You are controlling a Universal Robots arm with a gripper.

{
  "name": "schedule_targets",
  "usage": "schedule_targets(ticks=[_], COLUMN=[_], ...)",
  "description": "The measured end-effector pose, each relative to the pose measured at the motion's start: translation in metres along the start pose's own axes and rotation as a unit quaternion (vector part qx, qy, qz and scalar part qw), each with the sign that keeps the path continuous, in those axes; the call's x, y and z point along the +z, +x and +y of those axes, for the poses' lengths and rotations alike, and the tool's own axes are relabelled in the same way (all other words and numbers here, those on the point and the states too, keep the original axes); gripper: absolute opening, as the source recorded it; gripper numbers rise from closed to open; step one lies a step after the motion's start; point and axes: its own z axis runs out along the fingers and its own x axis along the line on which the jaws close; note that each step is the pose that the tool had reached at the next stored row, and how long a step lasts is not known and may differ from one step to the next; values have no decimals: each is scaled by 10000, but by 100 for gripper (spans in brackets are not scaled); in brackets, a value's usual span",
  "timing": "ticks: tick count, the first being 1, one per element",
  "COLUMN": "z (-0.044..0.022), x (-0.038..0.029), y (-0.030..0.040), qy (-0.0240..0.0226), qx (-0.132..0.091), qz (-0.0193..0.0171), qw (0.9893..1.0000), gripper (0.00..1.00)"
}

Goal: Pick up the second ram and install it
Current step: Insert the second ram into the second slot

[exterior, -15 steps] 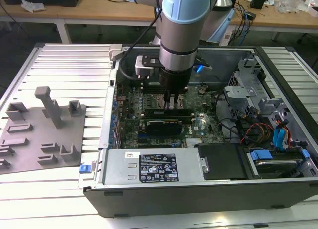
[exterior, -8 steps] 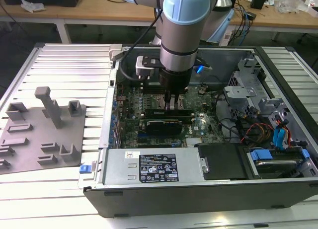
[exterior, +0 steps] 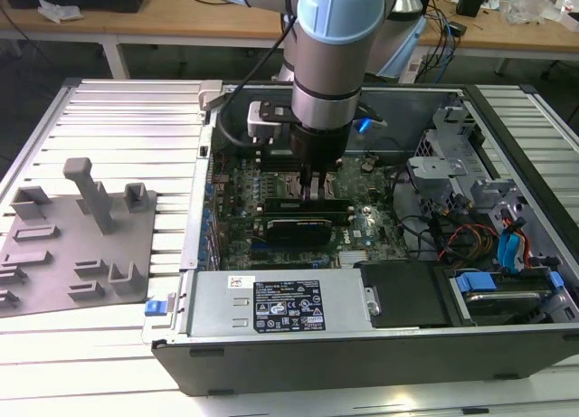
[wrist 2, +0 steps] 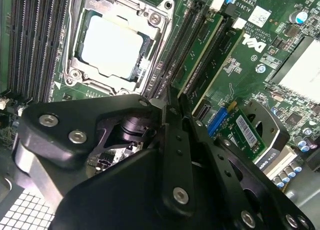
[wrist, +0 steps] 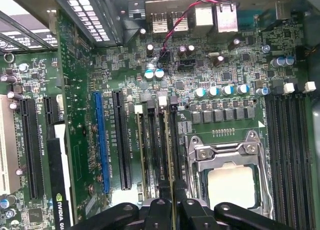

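Note:
My gripper (exterior: 318,193) is down inside the open computer case, over the memory sockets on the green motherboard (exterior: 362,227). In the first wrist view its black fingers (wrist: 159,210) stand on either side of a thin green stick, the second ram (wrist: 170,155), which stands upright in a socket beside the processor (wrist: 231,185). The gripper (wrist: 173,206) looks shut on the stick's top edge. In the second wrist view the fingertips of the gripper (wrist 2: 168,98) meet at the near end of the sockets, next to the processor (wrist 2: 112,45).
Another green stick (wrist: 145,155) sits in a neighbouring socket. The grey fixture plate (exterior: 72,245) with upright posts lies at the exterior view's left. A graphics card (exterior: 294,229), the power supply (exterior: 280,304) and drive bays with cables (exterior: 488,245) crowd the case.

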Motion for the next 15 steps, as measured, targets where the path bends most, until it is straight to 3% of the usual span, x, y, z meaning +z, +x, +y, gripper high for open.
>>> schedule_targets(ticks=[8,10,13,15], z=[-2,-1,0,2], x=[30,29,-42,-185], y=[1,1,-1,-7], qy=[1,-2,-1,-1], qx=[-40,-39,-39,-39], qz=[-4,2,3,3], qw=[10000,10000,10000,10000], gripper=[14,22,22,22])
